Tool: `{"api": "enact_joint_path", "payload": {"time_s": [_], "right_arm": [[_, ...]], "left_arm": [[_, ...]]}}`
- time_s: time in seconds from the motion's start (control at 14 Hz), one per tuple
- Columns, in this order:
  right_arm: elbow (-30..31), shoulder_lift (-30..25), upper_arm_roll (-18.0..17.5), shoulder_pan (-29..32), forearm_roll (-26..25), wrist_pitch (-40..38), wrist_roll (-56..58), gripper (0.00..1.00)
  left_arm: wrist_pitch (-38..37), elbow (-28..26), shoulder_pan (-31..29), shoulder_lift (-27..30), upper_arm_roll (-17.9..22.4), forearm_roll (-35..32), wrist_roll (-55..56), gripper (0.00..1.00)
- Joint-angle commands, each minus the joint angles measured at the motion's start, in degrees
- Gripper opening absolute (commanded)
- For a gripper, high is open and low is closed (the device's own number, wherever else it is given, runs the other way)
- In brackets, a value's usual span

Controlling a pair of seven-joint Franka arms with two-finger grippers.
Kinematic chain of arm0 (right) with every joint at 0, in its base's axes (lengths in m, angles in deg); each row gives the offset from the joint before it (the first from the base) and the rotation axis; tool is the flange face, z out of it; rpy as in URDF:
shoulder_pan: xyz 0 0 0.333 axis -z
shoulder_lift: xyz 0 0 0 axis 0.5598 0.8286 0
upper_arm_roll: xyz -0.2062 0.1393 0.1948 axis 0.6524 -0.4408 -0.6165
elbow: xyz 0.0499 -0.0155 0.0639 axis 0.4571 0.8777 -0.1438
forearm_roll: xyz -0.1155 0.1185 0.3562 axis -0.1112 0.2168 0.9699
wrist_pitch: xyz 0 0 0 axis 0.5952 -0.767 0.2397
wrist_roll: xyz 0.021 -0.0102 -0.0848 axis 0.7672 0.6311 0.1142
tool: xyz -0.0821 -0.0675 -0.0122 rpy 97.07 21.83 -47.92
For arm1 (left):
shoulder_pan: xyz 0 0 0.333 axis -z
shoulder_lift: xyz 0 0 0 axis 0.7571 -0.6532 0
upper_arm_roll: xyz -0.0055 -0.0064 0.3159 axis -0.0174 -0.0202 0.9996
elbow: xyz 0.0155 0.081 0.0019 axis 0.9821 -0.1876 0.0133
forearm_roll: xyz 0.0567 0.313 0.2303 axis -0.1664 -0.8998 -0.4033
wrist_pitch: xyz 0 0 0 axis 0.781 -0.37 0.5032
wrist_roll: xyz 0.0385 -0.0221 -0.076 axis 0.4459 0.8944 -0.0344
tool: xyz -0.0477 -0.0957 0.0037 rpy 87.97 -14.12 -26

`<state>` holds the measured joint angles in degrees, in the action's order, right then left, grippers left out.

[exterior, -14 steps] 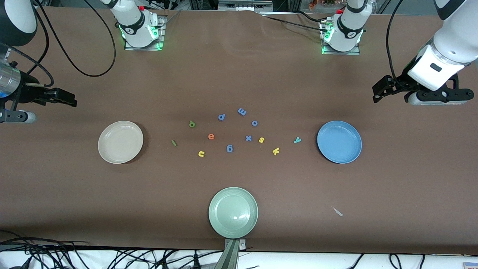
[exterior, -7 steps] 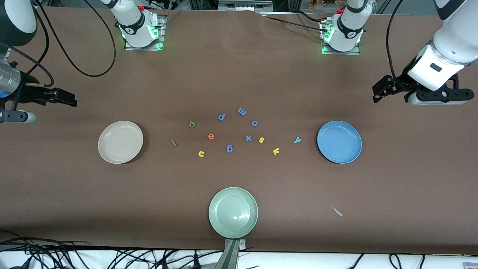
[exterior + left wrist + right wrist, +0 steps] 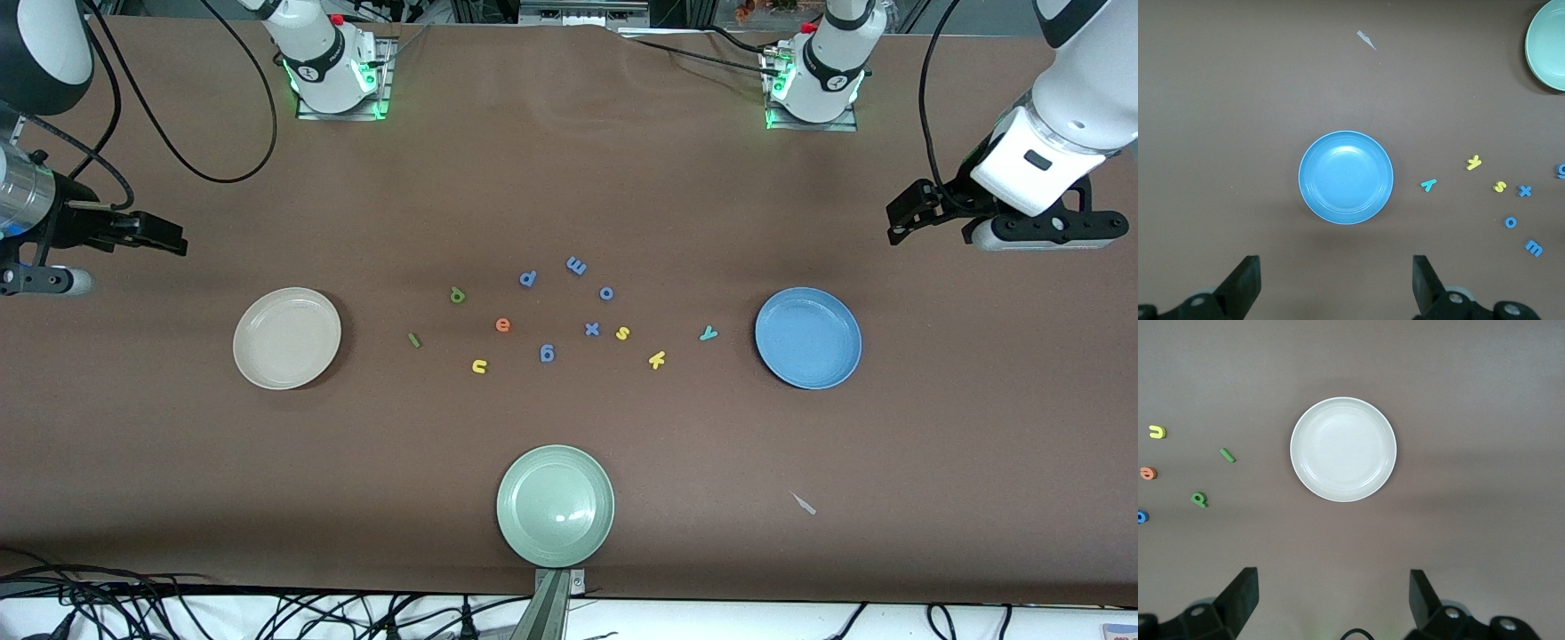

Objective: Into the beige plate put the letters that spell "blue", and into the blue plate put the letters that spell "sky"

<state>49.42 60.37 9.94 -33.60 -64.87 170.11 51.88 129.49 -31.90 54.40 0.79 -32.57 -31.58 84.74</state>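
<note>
Loose between beige plate and blue plate: b, l, u, e; s, k, y; risk of grabbing periwinkle letters scattered among them, or swapping yellow u, s, k; left gripper wide, empty, over table beside blue plate; right gripper likewise beside beige.

Cut edges and things too small to make out

From the front, the right arm runs off the picture's edge, so its upper links are lost, and the left arm is likewise clipped at the edge and top corner. In the left wrist view the pale green plate is sliced by the corner, a periwinkle letter is half gone at the edge, and the fingers show only as dark tips with the picture's edge cutting them. In the right wrist view another periwinkle letter is clipped. A small pale scrap on the table is too tiny to identify
</note>
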Motion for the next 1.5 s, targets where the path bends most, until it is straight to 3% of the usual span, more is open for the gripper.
{"api": "enact_joint_path", "payload": {"time_s": [0.0, 0.5, 0.93, 1.22, 1.43], "right_arm": [[0.1, 1.3, -0.3, -1.6, 0.4, 0.7, -0.5, 1.00], [-0.1, 9.8, -0.3, -9.1, 0.5, 7.5, 0.7, 1.00], [0.9, 19.5, -0.4, -12.7, 1.1, 20.0, 0.3, 1.00], [11.3, 19.1, -0.4, -14.7, 1.2, 33.6, -0.4, 1.00], [19.5, 17.9, -2.4, -14.8, 1.2, 43.7, -0.5, 1.00]], "left_arm": [[0.4, -0.6, 0.0, 0.5, 0.2, 0.5, -0.6, 1.00], [0.4, -0.6, 0.0, 0.5, 0.2, 0.5, -0.6, 1.00], [0.4, -0.7, 0.0, 0.5, 0.2, 0.5, -0.5, 1.00], [0.4, -0.7, 0.1, 0.5, 0.1, 0.5, -0.5, 1.00], [0.3, -0.7, 0.1, 0.5, 0.1, 0.5, -0.5, 1.00]]}}
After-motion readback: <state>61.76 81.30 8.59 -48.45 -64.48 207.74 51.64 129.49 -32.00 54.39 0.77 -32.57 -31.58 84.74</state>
